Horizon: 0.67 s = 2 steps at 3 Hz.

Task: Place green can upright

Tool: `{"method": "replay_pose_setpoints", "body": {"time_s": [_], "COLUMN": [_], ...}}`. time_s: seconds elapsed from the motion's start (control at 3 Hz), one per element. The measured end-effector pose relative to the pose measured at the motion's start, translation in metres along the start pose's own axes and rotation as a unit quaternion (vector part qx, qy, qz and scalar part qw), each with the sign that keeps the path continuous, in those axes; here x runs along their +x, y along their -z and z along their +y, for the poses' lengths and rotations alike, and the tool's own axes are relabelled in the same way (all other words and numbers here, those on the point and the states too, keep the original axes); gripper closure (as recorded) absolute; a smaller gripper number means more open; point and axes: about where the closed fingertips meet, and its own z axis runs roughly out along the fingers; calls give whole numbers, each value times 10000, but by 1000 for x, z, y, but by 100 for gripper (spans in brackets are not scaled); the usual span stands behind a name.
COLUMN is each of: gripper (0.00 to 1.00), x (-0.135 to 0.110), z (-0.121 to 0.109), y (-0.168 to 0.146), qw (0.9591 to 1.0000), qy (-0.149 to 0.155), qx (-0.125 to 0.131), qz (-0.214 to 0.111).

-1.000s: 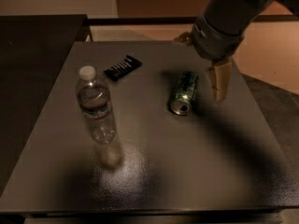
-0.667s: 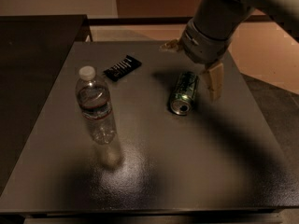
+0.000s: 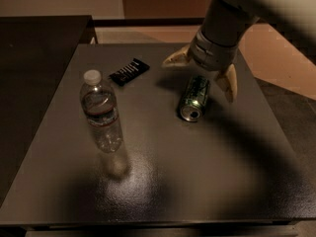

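Note:
The green can (image 3: 194, 98) lies on its side on the dark table (image 3: 163, 181), right of centre, its silver top facing the near edge. My gripper (image 3: 202, 73) hovers just above and behind the can. Its two pale fingers are spread wide: one fingertip (image 3: 174, 59) points left behind the can, the other finger (image 3: 228, 84) hangs down just right of the can. The gripper is open and holds nothing. It does not touch the can.
A clear plastic water bottle (image 3: 101, 112) with a white cap stands upright at the left. A flat black wrapper (image 3: 129, 71) lies behind it near the table's far side. A darker table (image 3: 34, 58) adjoins on the left.
The gripper has swung left and turned, so its fingers now straddle the space above the can's far end. The can, bottle and wrapper have not moved.

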Motion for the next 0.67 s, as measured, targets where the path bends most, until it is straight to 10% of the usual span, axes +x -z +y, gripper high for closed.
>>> {"method": "replay_pose_setpoints", "body": {"time_s": [0.67], "gripper": [0], "x": [-7], "z": [15], "y": [-17], "qw": [9929], "qy": [1146], "qx": [-304], "qz": [-105]}}
